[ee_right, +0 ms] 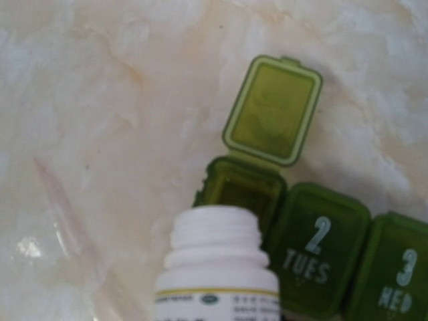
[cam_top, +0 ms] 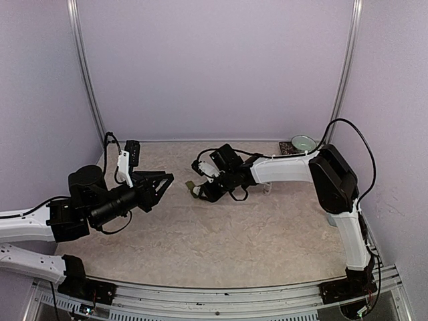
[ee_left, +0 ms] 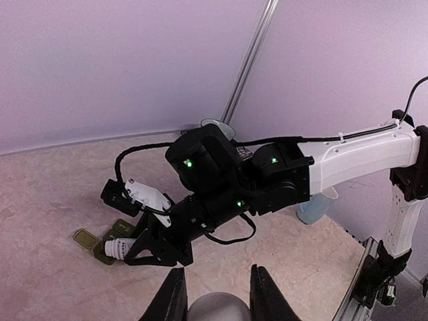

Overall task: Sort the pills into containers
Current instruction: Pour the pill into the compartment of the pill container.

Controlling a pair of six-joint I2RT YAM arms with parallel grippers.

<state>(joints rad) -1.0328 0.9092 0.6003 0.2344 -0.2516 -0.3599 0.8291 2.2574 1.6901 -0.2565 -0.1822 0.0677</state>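
Right jaws grip a white bottle [ee_right: 215, 267], its mouth by the open end of the green box [ee_right: 324, 251]. Left jaws pinch a grey round thing [ee_left: 215, 309].

Beige marbled tabletop [cam_top: 234, 241] closed in by pale lilac walls [cam_top: 214, 67], with a left pole [cam_top: 87, 73] and a right pole [cam_top: 348, 60] of thin metal rising from the far corners, and a ribbed metal rail [cam_top: 221, 304] along the near edge. In the far right corner, just beside the right pole's foot, a pale green bowl [cam_top: 303, 142] sitting by a dark tray or mat. Nearer on the right side, partly hidden and hard to make out, what appears to be a pale blue mug [ee_left: 314, 208] standing on the tabletop.
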